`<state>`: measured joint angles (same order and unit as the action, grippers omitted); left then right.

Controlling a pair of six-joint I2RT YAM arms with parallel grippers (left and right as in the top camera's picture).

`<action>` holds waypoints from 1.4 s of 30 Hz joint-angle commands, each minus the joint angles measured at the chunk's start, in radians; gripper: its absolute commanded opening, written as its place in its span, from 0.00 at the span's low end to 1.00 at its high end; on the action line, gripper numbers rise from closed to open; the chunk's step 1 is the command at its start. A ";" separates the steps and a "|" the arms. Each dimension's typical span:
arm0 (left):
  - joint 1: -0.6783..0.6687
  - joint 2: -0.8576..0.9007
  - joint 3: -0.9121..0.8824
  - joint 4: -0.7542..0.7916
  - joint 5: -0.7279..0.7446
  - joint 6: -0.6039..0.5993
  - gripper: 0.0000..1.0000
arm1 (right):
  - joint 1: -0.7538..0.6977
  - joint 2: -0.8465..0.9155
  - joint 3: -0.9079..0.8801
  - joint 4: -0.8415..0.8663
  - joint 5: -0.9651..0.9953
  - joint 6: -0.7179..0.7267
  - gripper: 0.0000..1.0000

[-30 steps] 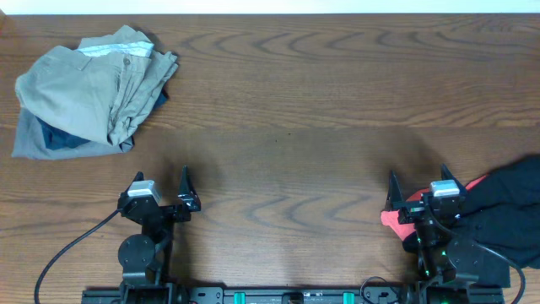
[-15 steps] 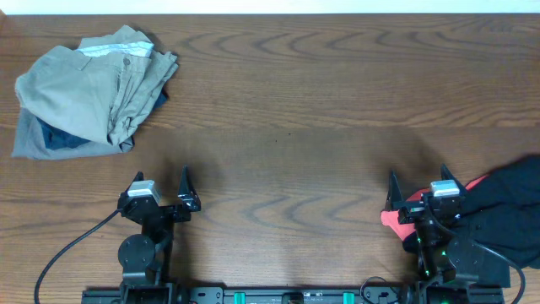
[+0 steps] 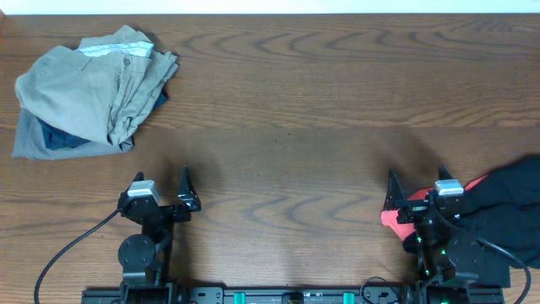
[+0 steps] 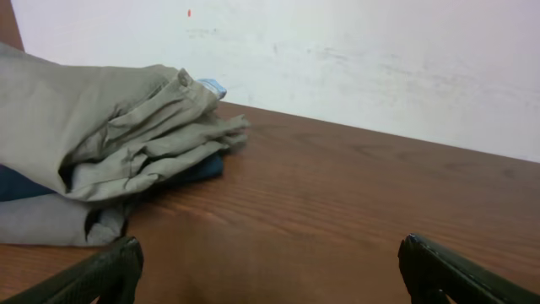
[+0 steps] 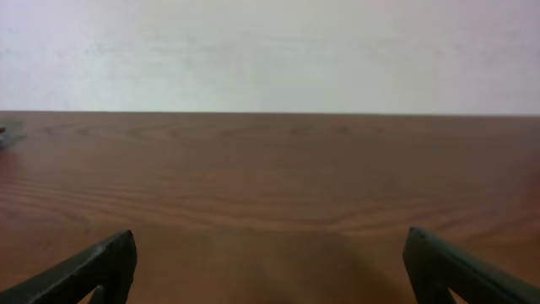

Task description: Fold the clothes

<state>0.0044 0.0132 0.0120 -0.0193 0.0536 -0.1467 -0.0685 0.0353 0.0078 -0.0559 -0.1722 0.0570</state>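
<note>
The large black crumpled shirt (image 3: 510,215) lies in a heap at the right edge of the table, just beside the right arm's base and partly cut off by the overhead frame. No collar or logo can be made out in it. A bright red fabric garment (image 3: 394,221) sticks out from under it, and part of it lies beneath the right gripper (image 3: 416,187). Neither piece looks spread or folded, so I judge that the folding of this pile has not begun. It sits close to the right arm, probably so that arm can drag one piece out onto the wood.

The right gripper hovers high over the red edge with its jaws wide apart and nothing between them. Its wrist camera shows only bare brown boards ahead.

The left gripper (image 3: 160,182) stands near its own base, well apart from any cloth, with its jaws also spread and empty.

In the far left corner lies a bunched pile of khaki cotton trousers (image 3: 93,80). It rests on a dark blue garment (image 3: 63,139), which peeks out at the near side. From the left wrist view the layers look loosely stacked rather than neatly folded.

Between the two piles the dark wooden table (image 3: 287,101) offers a flat working surface.
</note>
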 commanded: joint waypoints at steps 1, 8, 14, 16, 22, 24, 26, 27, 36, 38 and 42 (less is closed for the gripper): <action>-0.004 0.028 0.009 -0.052 0.046 -0.013 0.98 | 0.006 0.043 -0.001 -0.004 -0.012 0.055 0.99; -0.004 0.234 0.129 -0.065 0.058 -0.016 0.98 | 0.006 0.211 0.107 -0.092 0.013 0.054 0.99; -0.004 0.488 0.332 -0.143 0.059 -0.016 0.98 | 0.006 0.388 0.273 -0.211 0.042 0.054 0.99; -0.004 0.563 0.412 -0.206 0.059 -0.016 0.98 | 0.005 0.446 0.332 -0.263 0.042 0.054 0.99; -0.004 0.709 0.626 -0.412 0.059 -0.016 0.98 | -0.039 0.626 0.544 -0.472 0.043 0.041 0.99; -0.004 0.729 0.679 -0.468 0.059 -0.016 0.98 | -0.065 0.684 0.608 -0.529 0.035 0.027 0.99; -0.004 0.735 0.719 -0.514 0.059 -0.016 0.98 | -0.085 0.739 0.663 -0.556 -0.025 -0.022 0.99; -0.004 0.735 0.734 -0.528 0.059 -0.016 0.98 | -0.093 0.769 0.692 -0.562 -0.074 -0.029 0.99; -0.004 0.729 0.748 -0.553 0.069 -0.016 0.98 | -0.236 0.952 0.808 -0.519 0.354 0.147 0.96; -0.004 0.729 0.748 -0.557 0.069 -0.016 0.98 | -0.313 0.999 0.819 -0.524 0.394 0.184 0.95; -0.004 0.729 0.748 -0.561 0.069 -0.016 0.98 | -0.490 1.090 0.820 -0.520 0.407 0.218 0.91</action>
<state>0.0044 0.7444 0.7399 -0.5785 0.1097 -0.1581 -0.4603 1.0786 0.8070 -0.5739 0.1314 0.2005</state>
